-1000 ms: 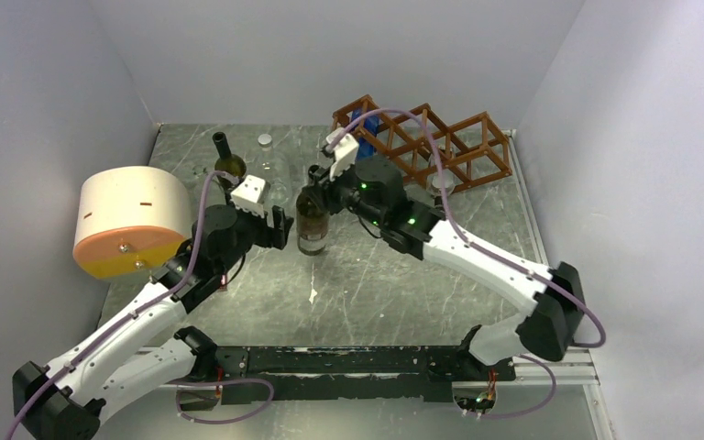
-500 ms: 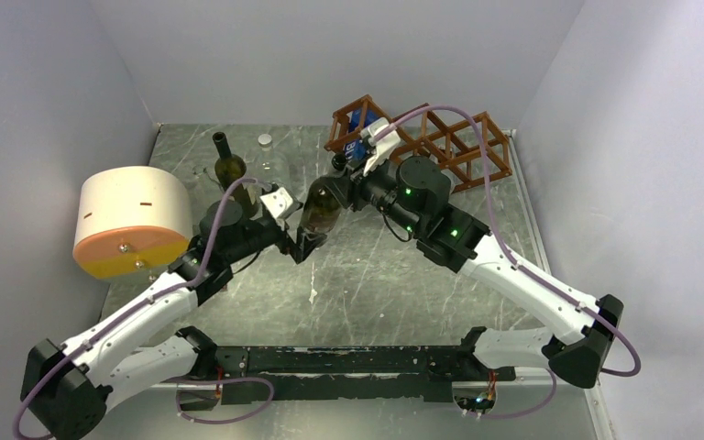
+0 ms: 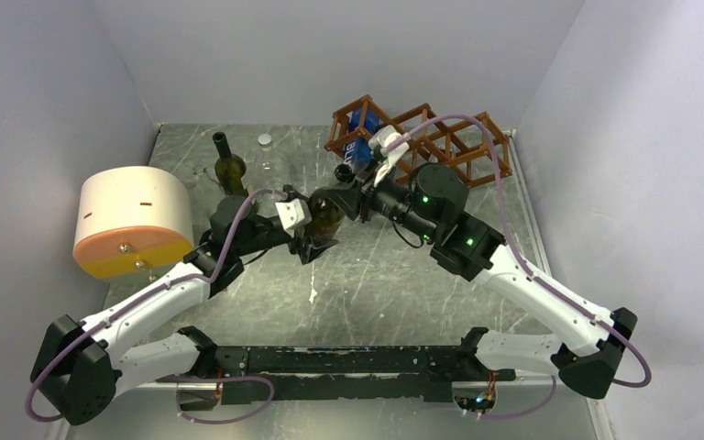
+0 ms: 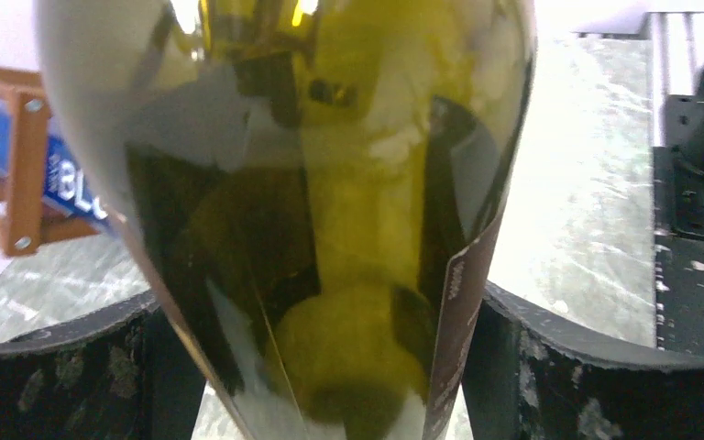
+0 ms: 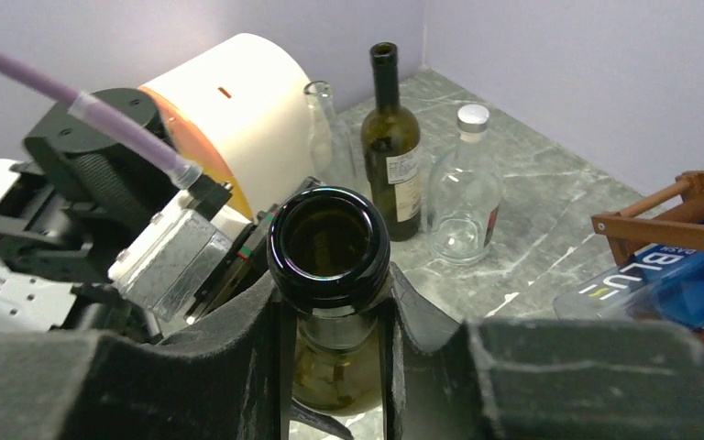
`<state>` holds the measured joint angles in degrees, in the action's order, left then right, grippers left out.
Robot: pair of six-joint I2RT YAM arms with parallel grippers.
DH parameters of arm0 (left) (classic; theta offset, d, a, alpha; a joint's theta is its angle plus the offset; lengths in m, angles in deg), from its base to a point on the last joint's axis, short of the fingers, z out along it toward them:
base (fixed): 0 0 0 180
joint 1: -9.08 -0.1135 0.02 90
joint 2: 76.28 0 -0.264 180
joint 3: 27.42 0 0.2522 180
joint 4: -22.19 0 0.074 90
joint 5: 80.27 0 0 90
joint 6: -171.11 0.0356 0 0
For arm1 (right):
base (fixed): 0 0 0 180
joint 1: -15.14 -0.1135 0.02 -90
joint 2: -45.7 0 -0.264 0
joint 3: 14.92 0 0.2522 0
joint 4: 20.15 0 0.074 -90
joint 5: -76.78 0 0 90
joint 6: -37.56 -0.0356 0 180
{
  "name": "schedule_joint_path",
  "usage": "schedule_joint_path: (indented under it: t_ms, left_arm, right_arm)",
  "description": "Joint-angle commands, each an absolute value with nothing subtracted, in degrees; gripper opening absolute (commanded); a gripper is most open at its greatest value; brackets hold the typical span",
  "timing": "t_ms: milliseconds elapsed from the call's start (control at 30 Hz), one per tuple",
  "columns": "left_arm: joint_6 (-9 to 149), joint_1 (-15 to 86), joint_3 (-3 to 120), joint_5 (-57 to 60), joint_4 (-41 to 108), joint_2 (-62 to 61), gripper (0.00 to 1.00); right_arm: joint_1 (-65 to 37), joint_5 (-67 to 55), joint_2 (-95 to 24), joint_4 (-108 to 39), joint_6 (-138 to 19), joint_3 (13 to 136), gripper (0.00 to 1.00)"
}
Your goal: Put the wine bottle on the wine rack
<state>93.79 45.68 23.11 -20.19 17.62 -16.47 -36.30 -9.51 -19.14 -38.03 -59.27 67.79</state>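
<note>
1. Closest to the bases, the grey marbled table is being crossed by both arms, angled in toward the middle.
2. The left gripper is being parked at the bottom end of the wine bottle. Its fingers are being spread wide on either side of the green glass. Honestly, it can't be told whether the glass is being squeezed or the bottle is just sitting between them.
3. The wine bottle is being held tilted mid-table between the two grippers, mouth aimed toward the back. It is not on the rack yet, just short of its front left corner.
4. The right gripper is being clamped tight on the neck. In the right wrist view, the open mouth is being framed by a pad on each side.
5. Off to the left, a cream drum with an orange face is being propped near the wall.
6. Further back, a dark green bottle is being stood upright. An uncapped clear bottle and a white-capped clear bottle are beside it.
7. At the back right, the reddish-brown wine rack is being occupied by a blue-labelled item in its left opening.
</note>
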Motion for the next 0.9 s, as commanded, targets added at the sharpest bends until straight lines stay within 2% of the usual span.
schedule_joint_path:
  t_ms: [0,67,133,167,200,233,267,333,367,433,500,633,867]
  left_arm:
    - [93.96,45.55,22.93,-32.25,10.94,-15.24,0.86]
    - [94.38,45.56,22.91,-34.88,10.71,-15.22,0.76]
    - [94.91,45.56,22.69,-35.38,10.19,-15.78,0.59]
    - [94.92,45.56,22.45,-34.74,9.45,-16.28,0.4]
    - [95.13,45.56,22.26,-34.04,8.93,-16.71,0.26]
    - [96.03,45.53,22.28,-33.67,8.84,-17.02,0.12]
    - [97.18,45.55,22.7,-33.35,9.37,-17.37,0.08]
    - [100.56,45.56,24.54,-32.18,12.72,-17.4,0.07]
    - [102.8,45.55,25.79,-31.35,14.8,-17.26,0.07]
    - [107.05,45.56,28.43,-27.67,18.34,-16.9,0.07]
    - [110.92,45.56,29.94,-23.24,19.47,-16.7,0.07]
    - [124.68,45.51,34.59,-22.17,27.93,-16.08,0.07]
    - [138.25,45.56,39.5,-14.42,27.37,-13.27,0.07]
  right_arm:
    - [-36.45,-3.02,-14.94,-29.81,-59.97,66.27,0.0]
    - [-36.51,-2.53,-14.34,-30.07,-60.01,65.81,0.0]
    - [-36.52,-2.2,-13.69,-30.82,-59.9,65.58,0.0]
    - [-36.51,-2.1,-13.33,-31.2,-59.84,65.47,0.0]
    - [-36.51,-1.94,-12.96,-31.67,-59.71,65.32,0.1]
    - [-36.47,-2.24,-12.49,-32.29,-59.65,65.14,0.26]
    - [-36.48,-2.9,-11.92,-33.01,-59.94,65.0,0.4]
    - [-36.47,-4.55,-10.73,-35.2,-60.12,64.87,0.59]
    - [-36.53,-5.09,-10.13,-36.46,-60.16,65.04,0.65]
    - [-36.51,-6.52,-8.95,-39.77,-60.13,65.96,0.71]
    - [-36.51,-8.63,-8.37,-43.95,-60.36,68.12,0.73]
    - [-36.53,-13.3,-8.25,-52.96,-61.68,73.98,0.73]
    - [-36.52,-14.56,-7.66,-64.68,-58.81,80.57,0.76]
